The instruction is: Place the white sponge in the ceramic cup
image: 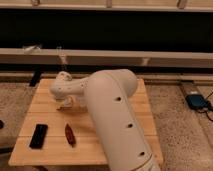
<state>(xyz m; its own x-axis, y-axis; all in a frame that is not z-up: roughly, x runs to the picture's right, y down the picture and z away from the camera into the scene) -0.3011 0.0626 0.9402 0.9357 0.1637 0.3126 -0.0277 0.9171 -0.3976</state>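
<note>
My white arm reaches across the wooden table from the right. Its wrist hangs over the table's back left part. My gripper points down under the wrist, close to the tabletop, and shows only as a pale shape. The white sponge and the ceramic cup do not show; the arm and wrist may cover them.
A black rectangular object lies near the table's front left. A dark red elongated object lies right of it. The arm's thick link covers the table's right half. A blue device sits on the floor at right. A long bench runs behind.
</note>
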